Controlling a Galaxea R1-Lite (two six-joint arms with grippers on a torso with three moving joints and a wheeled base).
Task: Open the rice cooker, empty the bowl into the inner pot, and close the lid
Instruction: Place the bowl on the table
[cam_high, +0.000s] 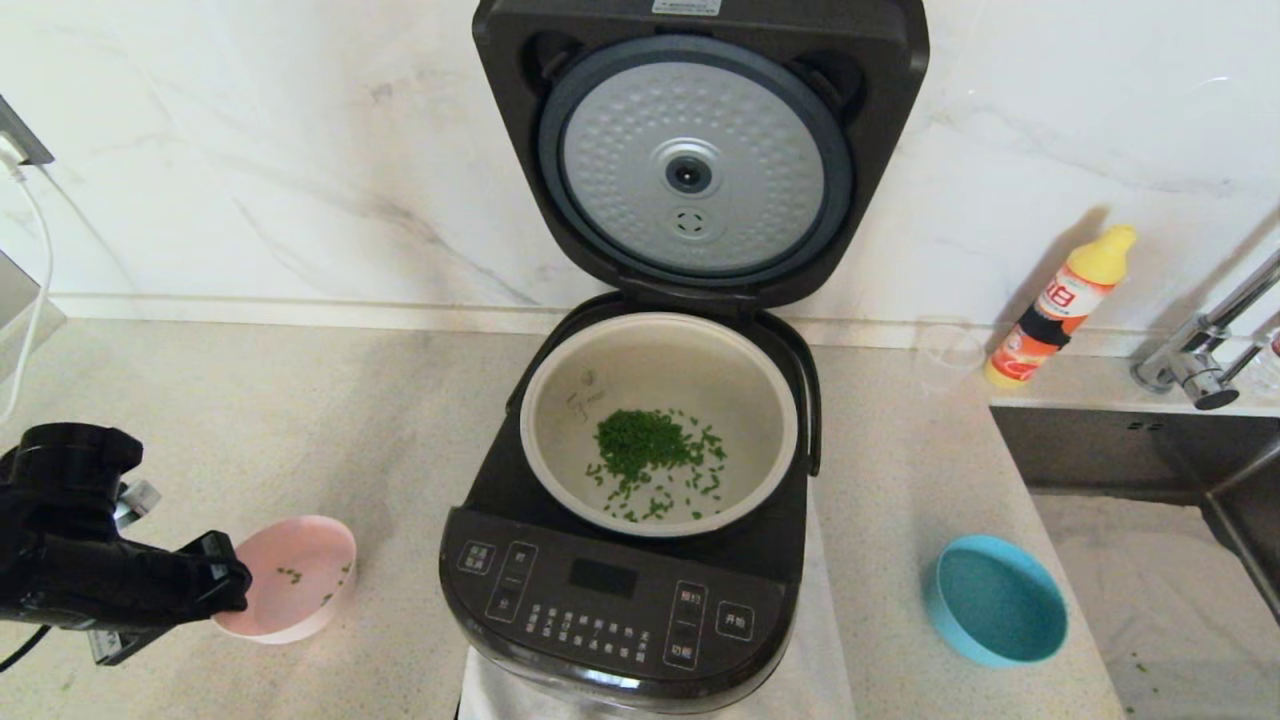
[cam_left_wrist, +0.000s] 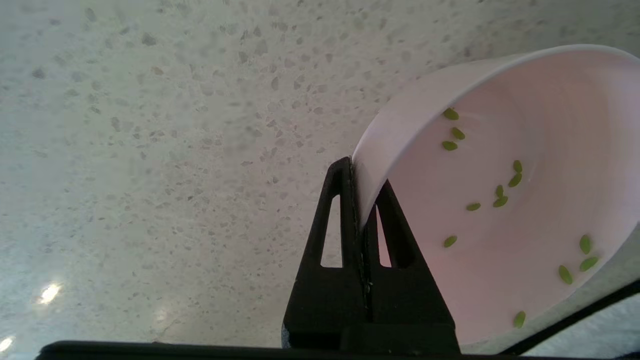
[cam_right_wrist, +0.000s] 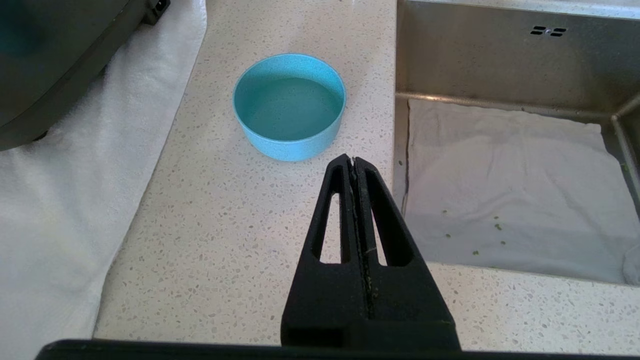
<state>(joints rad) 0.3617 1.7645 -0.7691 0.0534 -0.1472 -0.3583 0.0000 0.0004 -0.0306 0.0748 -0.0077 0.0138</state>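
On the far left I have the left gripper (cam_high: 225, 585) low over the desk (cam_high: 300, 420), its jaws pinched on the near rim of the pink bowl (cam_high: 300, 570). The bowl looks tipped rather than flat on the desk, with only a few green bits (cam_left_wrist: 492, 200) clinging inside. I judge it a light, stiff, smooth plastic shell; held by one thin wall it could pivot or slip, so I want it set down gently before letting go.

In the middle, the rice cooker (cam_high: 620, 600) stands on a white cloth (cam_high: 830, 640), the lid (cam_high: 700, 150) swung fully upright against the wall, dimpled silver disc facing me. The inner pot (cam_high: 560, 420) sits in the body with a heap of green pieces (cam_high: 650, 455) on its floor. The panel carries white Chinese characters, too small for me to read. The lid looks heavy and glossy, hinged at the back; I would push its top edge forward and down rather than pinch it.

To the right, the blue bowl (cam_high: 995, 610) rests on the desk. The right gripper (cam_right_wrist: 355, 162) hangs just short of it, jaws closed on nothing. Further back stands an orange bottle (cam_high: 1060, 305) with a yellow cap, its label unreadable, beside the sink (cam_high: 1150, 440).
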